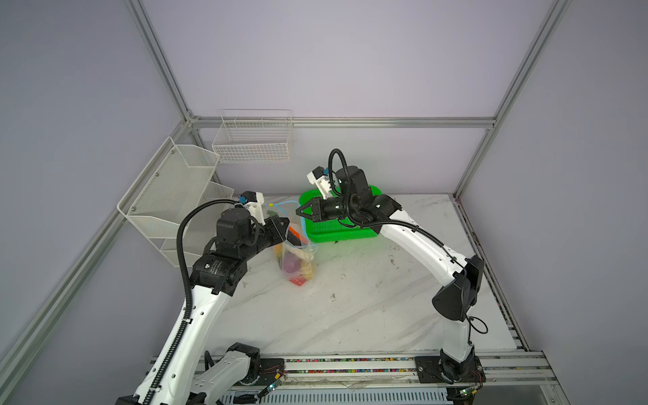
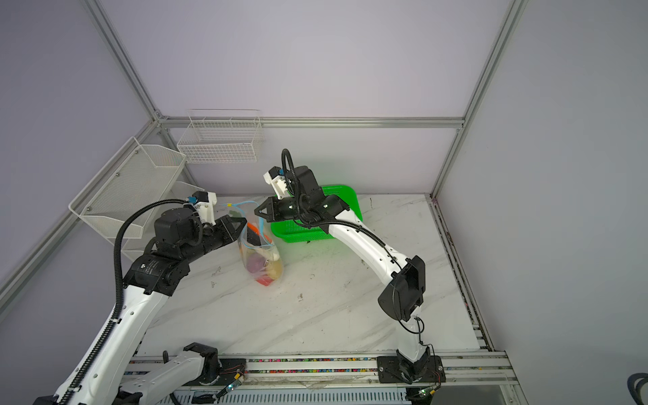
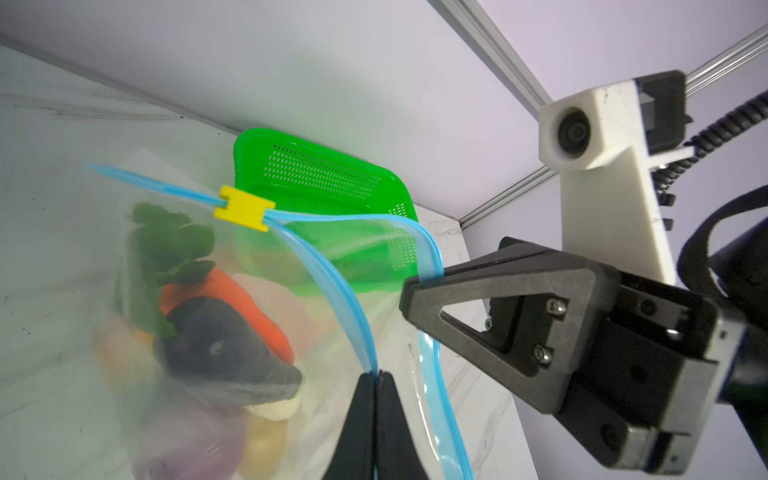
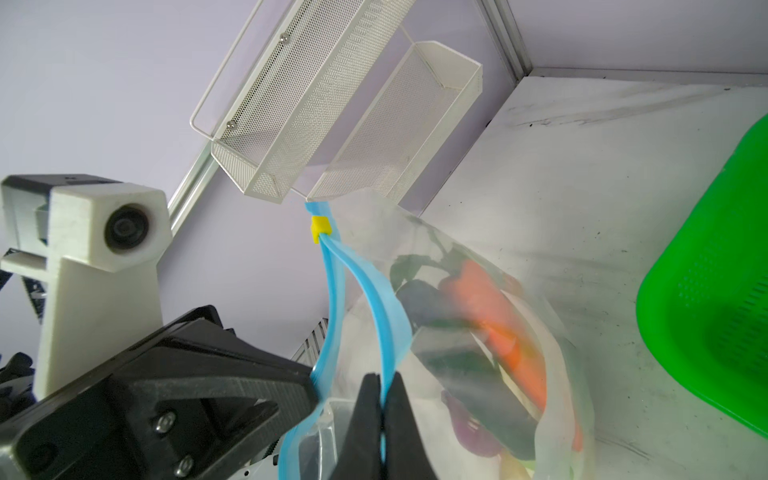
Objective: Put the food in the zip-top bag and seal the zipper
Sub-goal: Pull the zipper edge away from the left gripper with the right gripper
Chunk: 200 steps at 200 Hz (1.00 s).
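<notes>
The clear zip-top bag [image 1: 298, 261] [image 2: 261, 261] hangs above the marble table with the food inside: an orange carrot [image 3: 232, 299], a dark eggplant [image 3: 220, 345], green leaves [image 3: 166, 241] and a purple piece [image 4: 473, 432]. The bag's mouth gapes between the two light blue strips of the zipper [image 3: 332, 282] [image 4: 376, 299]. Its yellow slider [image 3: 244, 208] [image 4: 321, 226] sits at the far end. My left gripper [image 3: 377, 376] [image 1: 285, 224] is shut on one strip. The right gripper [image 4: 381, 378] [image 1: 298, 212] is shut on the other strip, close beside it.
A bright green perforated basket [image 1: 326, 231] [image 2: 345, 200] lies on the table just behind the right gripper. A white mesh rack [image 1: 168, 196] hangs on the left wall and a wire basket [image 1: 252, 140] on the back wall.
</notes>
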Tool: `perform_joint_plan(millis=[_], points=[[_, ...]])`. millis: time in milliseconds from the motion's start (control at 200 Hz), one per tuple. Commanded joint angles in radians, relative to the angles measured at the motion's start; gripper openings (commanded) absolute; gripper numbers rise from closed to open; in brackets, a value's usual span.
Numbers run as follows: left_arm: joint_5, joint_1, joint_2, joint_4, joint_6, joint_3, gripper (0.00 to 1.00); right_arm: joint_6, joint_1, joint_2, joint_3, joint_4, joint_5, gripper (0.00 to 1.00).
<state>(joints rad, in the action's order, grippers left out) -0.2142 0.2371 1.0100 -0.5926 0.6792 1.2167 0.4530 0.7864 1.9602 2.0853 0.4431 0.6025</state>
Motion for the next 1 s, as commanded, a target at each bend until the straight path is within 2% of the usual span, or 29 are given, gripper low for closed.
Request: perform_joint_plan(millis=[0, 105, 225, 365, 410, 490, 550, 595, 660, 780, 820, 905, 995], points=[[0.028, 0.005, -0.002, 0.042, 0.000, -0.047, 0.00, -0.041, 0.002, 0.006, -0.008, -0.026, 0.015, 0.02], [0.030, 0.005, 0.008, 0.047, 0.001, -0.062, 0.00, -0.053, 0.002, 0.018, -0.017, -0.027, 0.018, 0.06], [0.031, 0.004, 0.014, 0.056, -0.004, -0.067, 0.00, -0.063, 0.001, 0.023, -0.012, -0.030, 0.019, 0.14], [0.026, 0.003, 0.023, 0.066, -0.005, -0.060, 0.00, -0.094, -0.005, 0.004, 0.012, -0.027, -0.012, 0.32], [0.023, 0.003, 0.027, 0.068, -0.006, -0.061, 0.00, -0.114, -0.007, -0.010, 0.012, -0.027, -0.028, 0.40], [0.024, 0.004, 0.030, 0.073, -0.005, -0.060, 0.00, -0.207, -0.007, -0.070, -0.027, -0.030, -0.053, 0.53], [0.021, 0.005, 0.030, 0.081, -0.005, -0.065, 0.00, -0.304, -0.006, -0.153, -0.129, -0.075, -0.104, 0.62], [0.018, 0.003, 0.030, 0.087, -0.006, -0.065, 0.00, -0.351, -0.006, -0.244, -0.262, -0.177, -0.121, 0.67], [0.014, 0.004, 0.033, 0.091, -0.005, -0.062, 0.00, -0.430, -0.006, -0.371, -0.473, -0.376, -0.122, 0.67], [0.006, 0.004, 0.036, 0.096, -0.007, -0.055, 0.00, -0.652, -0.005, -0.597, -0.865, -0.735, -0.112, 0.68], [0.002, 0.003, 0.036, 0.096, -0.008, -0.054, 0.00, -0.710, -0.006, -0.662, -0.968, -0.828, -0.106, 0.71], [0.001, 0.004, 0.035, 0.096, -0.009, -0.055, 0.00, -0.776, -0.006, -0.724, -1.120, -0.978, -0.118, 0.75], [0.002, 0.003, 0.030, 0.097, -0.007, -0.057, 0.00, -0.802, -0.005, -0.714, -1.166, -1.013, -0.136, 0.75]])
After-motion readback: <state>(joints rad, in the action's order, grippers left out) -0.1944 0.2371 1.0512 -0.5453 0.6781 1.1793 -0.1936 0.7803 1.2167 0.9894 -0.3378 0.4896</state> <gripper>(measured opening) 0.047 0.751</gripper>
